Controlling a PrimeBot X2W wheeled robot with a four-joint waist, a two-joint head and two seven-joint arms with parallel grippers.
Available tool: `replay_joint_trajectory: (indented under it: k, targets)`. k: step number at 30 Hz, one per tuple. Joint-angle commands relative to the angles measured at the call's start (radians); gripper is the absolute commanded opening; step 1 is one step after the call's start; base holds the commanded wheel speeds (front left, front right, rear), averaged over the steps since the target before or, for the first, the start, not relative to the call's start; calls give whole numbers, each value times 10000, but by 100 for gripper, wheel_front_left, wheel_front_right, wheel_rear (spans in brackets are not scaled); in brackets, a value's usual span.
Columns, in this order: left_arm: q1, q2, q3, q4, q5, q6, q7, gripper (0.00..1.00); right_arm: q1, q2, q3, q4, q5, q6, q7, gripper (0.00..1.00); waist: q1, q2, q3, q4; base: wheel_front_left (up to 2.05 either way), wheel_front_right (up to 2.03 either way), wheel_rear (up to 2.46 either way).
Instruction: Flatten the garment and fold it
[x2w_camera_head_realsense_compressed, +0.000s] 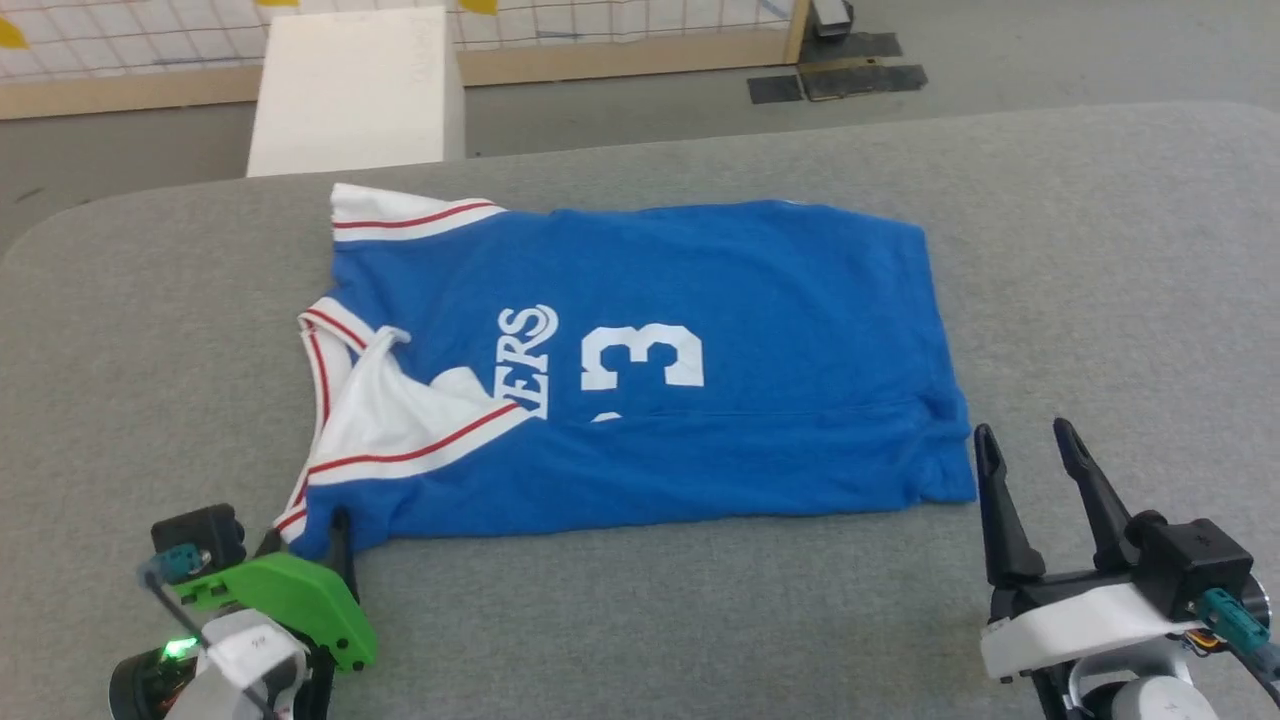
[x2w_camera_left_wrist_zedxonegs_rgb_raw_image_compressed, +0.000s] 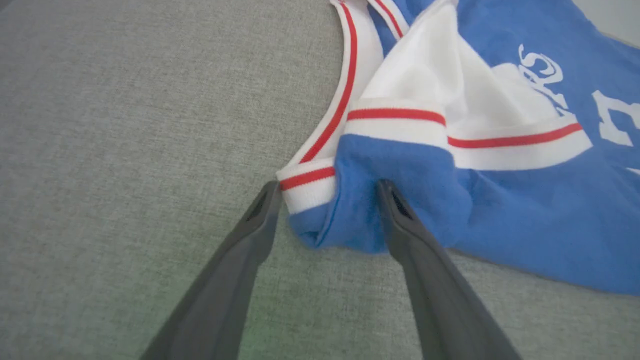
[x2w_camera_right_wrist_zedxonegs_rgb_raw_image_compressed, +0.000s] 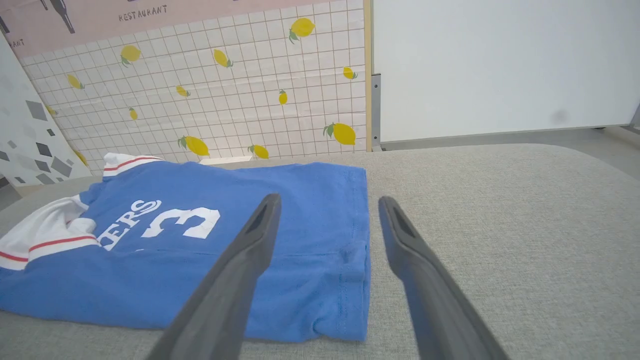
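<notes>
A blue jersey lettered "ERS" and "3" lies mid-way across the grey cloth-covered table, its near left corner between the spread fingers of the left gripper, the right gripper, likewise released and empty, just off its near right corner, as a wall poster beyond reads "RESTAURANT".

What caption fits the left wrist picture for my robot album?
Open left gripper poised at a corner of the blue jersey on the gray surface.

I get bright, even, diffuse light; the garment casts only a thin soft shadow along its near edge. In the left wrist view, the fingers of the left gripper look smeared close up. Straight lines stay straight toward the edges of both wrist views.
</notes>
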Motion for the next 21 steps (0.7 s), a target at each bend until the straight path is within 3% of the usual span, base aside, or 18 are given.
replay_joint_trajectory:
  k: [1, 4, 7, 8, 9, 17, 21]
  targets:
    - [-190, 83, -25, 216, -89, 241, 375, 100, -129, 26, 65, 54, 65, -15, -98, 100, 0, 55, 69, -168, 0, 0, 0]
    - [-306, 160, -118, 619, -241, 645, 1488, 100, -137, 26, 165, 111, 116, -15, -107, 100, 0, 55, 103, -297, 0, 0, 0]
    - [-323, 162, -288, 720, -574, 714, 2668, 100, -149, 27, 238, 145, 147, -15, -122, 100, 0, 55, 130, -410, 0, 0, 0]
    - [-317, 180, -316, 683, -632, 719, 2869, 55, -149, 27, 244, 151, 138, -15, -127, 100, 0, 55, 134, -432, 0, 0, 0]
    - [-311, 224, -337, 606, -661, 719, 3013, 0, -142, 27, 233, 148, 132, -15, -132, 100, 0, 55, 142, -459, 0, 0, 0]
    - [-157, 313, -327, 53, -788, 527, 2973, 0, -190, 27, -25, 157, 12, -15, 30, 100, 0, 55, 159, -382, 0, 0, 0]
    - [-218, 290, -368, -74, -782, 442, 2869, 0, -673, 27, -318, 674, 25, -15, 1047, 100, 0, 55, 193, -238, 0, 0, 0]
